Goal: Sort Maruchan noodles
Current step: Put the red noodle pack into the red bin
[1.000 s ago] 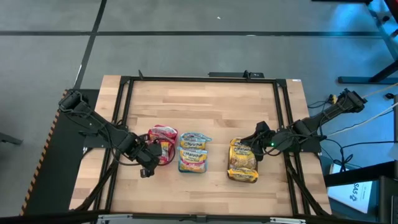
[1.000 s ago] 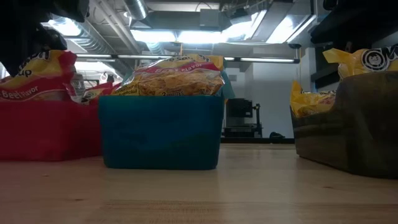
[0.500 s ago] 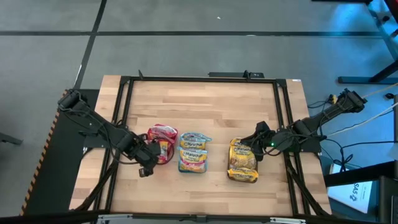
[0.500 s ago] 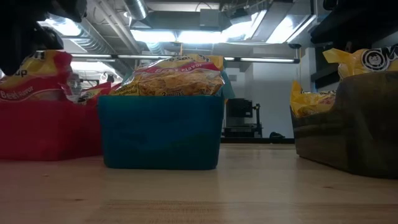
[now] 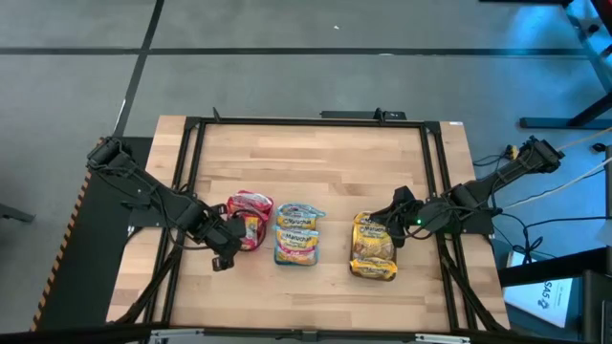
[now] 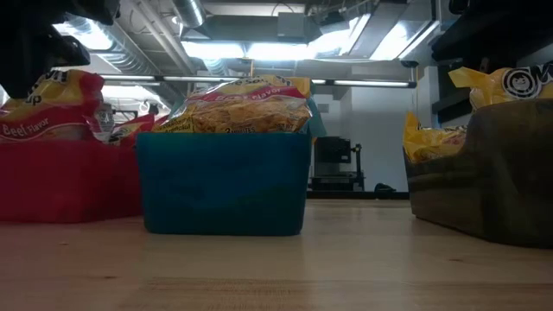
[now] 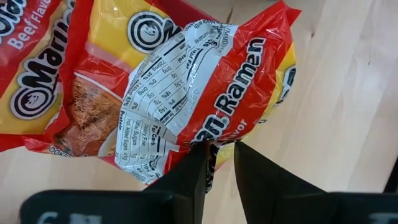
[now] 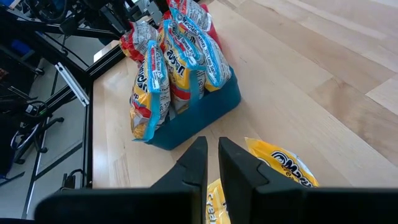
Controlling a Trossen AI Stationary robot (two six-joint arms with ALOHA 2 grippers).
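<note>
- Left hand [image 5: 228,256] sits lower left of centre in my high view, just beside the red tray [image 6: 60,177] — fingers [image 7: 186,177] parted a little with a thin gap, tips right at the edge of a crumpled red packet [image 7: 205,93]. I can't tell whether they pinch it or only touch.
- Red packets [image 5: 251,218] are piled in that tray, one with its nutrition label facing up.
- Blue-edged packets [image 5: 297,232] stand on edge in the teal tray [image 6: 223,183], centre of the tabletop [image 5: 316,162], just right of the red pile.
- Yellow packets [image 5: 373,247] fill the dark grey tray [image 6: 492,177], right of centre — well apart from the teal one.
- Right hand [image 5: 390,227] hangs over the upper edge of the yellow pile, fingers [image 8: 193,165] almost together, nothing between them as far as I can see.
</note>
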